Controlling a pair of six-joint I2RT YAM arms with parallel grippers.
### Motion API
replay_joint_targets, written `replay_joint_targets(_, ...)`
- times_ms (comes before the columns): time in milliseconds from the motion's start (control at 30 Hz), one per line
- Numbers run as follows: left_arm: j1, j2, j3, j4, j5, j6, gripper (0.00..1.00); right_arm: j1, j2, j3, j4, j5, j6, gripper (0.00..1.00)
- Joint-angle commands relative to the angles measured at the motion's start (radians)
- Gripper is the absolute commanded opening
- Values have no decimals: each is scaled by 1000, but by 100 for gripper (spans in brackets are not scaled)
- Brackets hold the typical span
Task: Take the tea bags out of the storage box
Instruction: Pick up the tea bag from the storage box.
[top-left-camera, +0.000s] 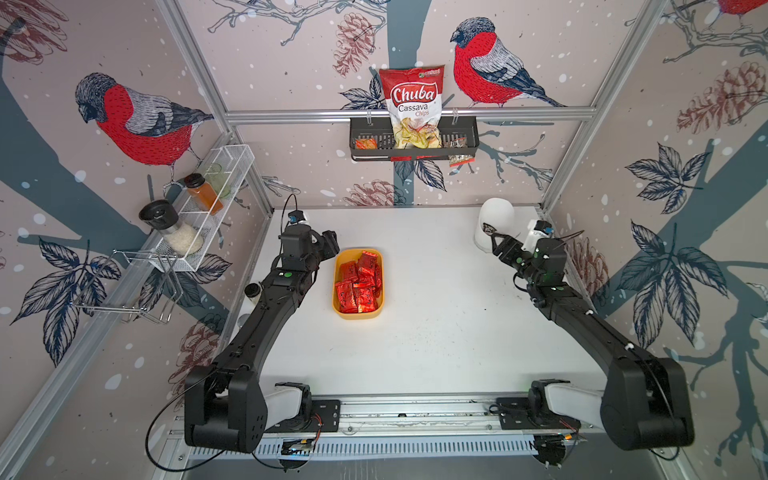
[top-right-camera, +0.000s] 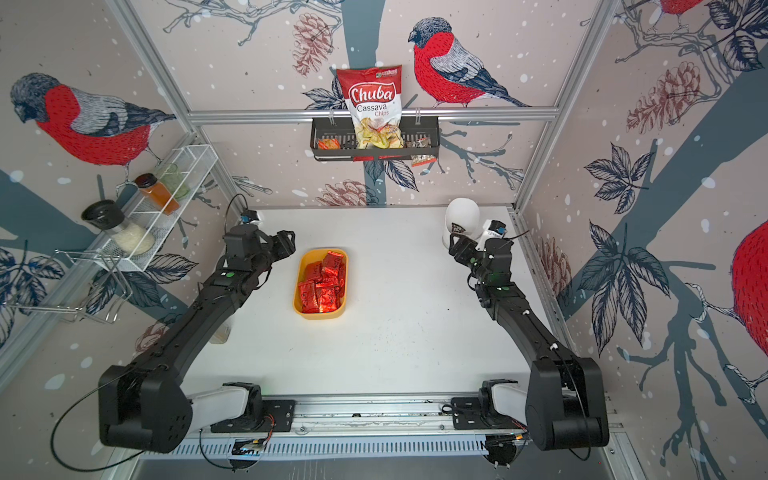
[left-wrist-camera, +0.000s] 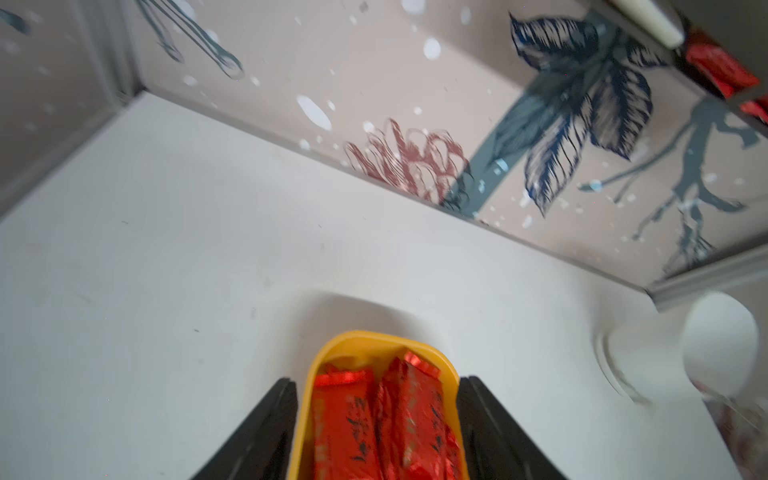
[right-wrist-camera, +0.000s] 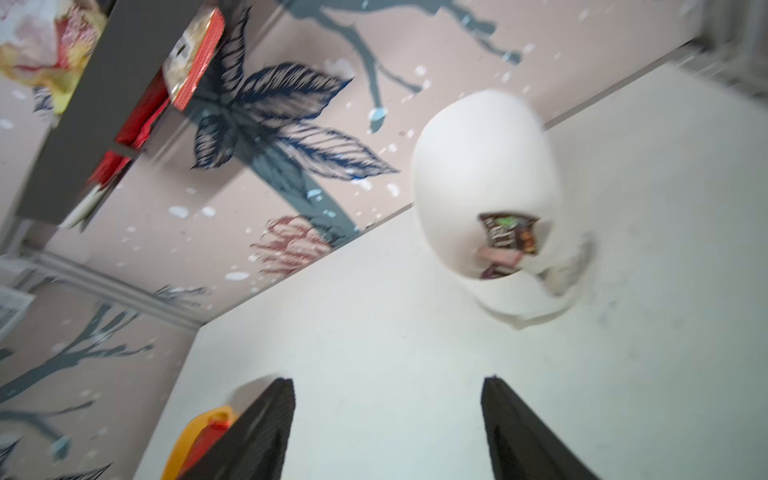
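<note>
Left wrist view gives us the left gripper (left-wrist-camera: 376, 379) with its jaws parted and the storage box (left-wrist-camera: 374, 338) showing between its two dark fingers. We cannot tell whether they touch its yellow walls, and nothing is grasped. The tea bags (left-wrist-camera: 345, 415) lie inside the box, red foil sachets overlapping one another. In both top views the box sits on the white worktop (top-left-camera: 436, 332), a little toward 9 o'clock from its middle, and the left gripper hangs at about 11 o'clock of the box. The right gripper (right-wrist-camera: 388, 379) is likewise released, with bare worktop between its fingers. It is well apart from the box, near the worktop's 2 o'clock corner, just beside a white domed container (right-wrist-camera: 478, 166). On the back wall at 12 o'clock, a black basket (top-left-camera: 361, 133) carries a Chuba chips bag (top-left-camera: 413, 104).
</note>
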Motion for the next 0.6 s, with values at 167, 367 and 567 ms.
replay_joint_targets(167,-2,194,70,-146,407,-25,41,247,86,109,-97,-49,5,67)
replay_joint_targets(367,-21,209,13,-112,435,-42,40,360,109,127,-105,-10,-2,65)
replay_joint_targets(567,-30,230,0,-122,387,-24,35,402,137,132,-98,-3,6,64)
